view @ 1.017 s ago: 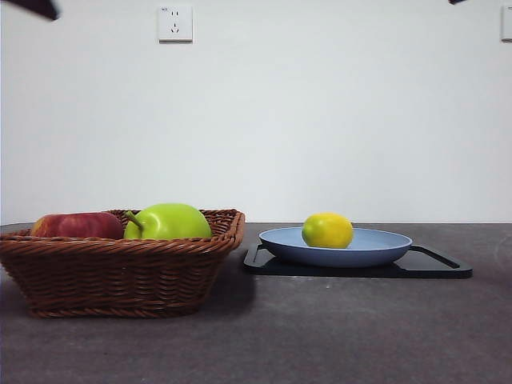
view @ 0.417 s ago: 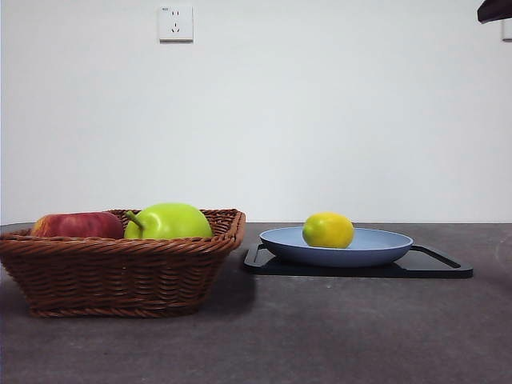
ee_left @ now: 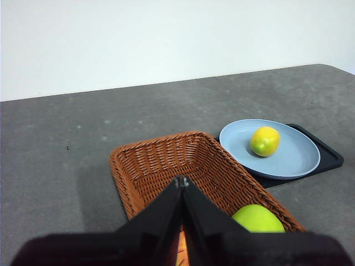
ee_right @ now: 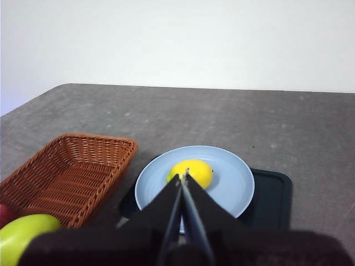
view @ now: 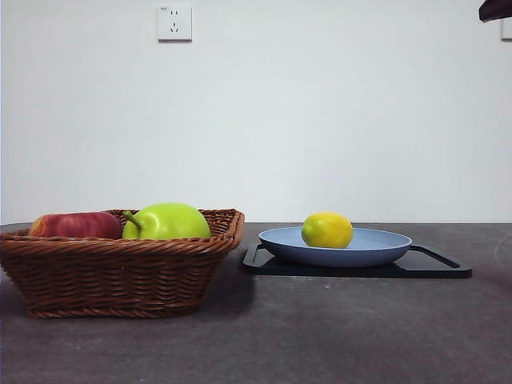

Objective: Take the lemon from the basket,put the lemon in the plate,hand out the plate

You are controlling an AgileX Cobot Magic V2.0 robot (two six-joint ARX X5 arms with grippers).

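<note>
One lemon [view: 327, 230] lies in the light blue plate [view: 384, 247], toward the plate's basket side, resting on its side, nothing touching it. Same lemon shows in the left wrist view [ee_left: 265, 141] and the right wrist view [ee_right: 194, 170], sitting free on the plate's floor. Plate sits on a flat black tray [view: 442, 265] with handles; the tray rests flat on the grey worktop [view: 320, 336]. Tray edge is just beside the basket [view: 120, 272], and I cannot tell if they touch.

Basket is brown wicker with flared sides, standing upright on the worktop to one side of the tray. Two fruits are inside at one end: a green stemmed fruit [view: 166, 222] and a red apple [view: 76, 225], side by side, tops above the rim. The rest of the basket floor is bare wicker in the wrist views [ee_left: 166, 166].

Left hand [ee_left: 182, 180] hangs above the basket, clenched with its jaws pressed together, gripping nothing. Right hand [ee_right: 183, 176] hangs above the plate's near side, the lemon right behind its tips in that view, jaws likewise closed and empty, not touching lemon or plate. In the front view only a dark arm tip [view: 496, 10] shows at an upper corner. A white wall socket [view: 174, 23] sits on the wall behind the worktop.
</note>
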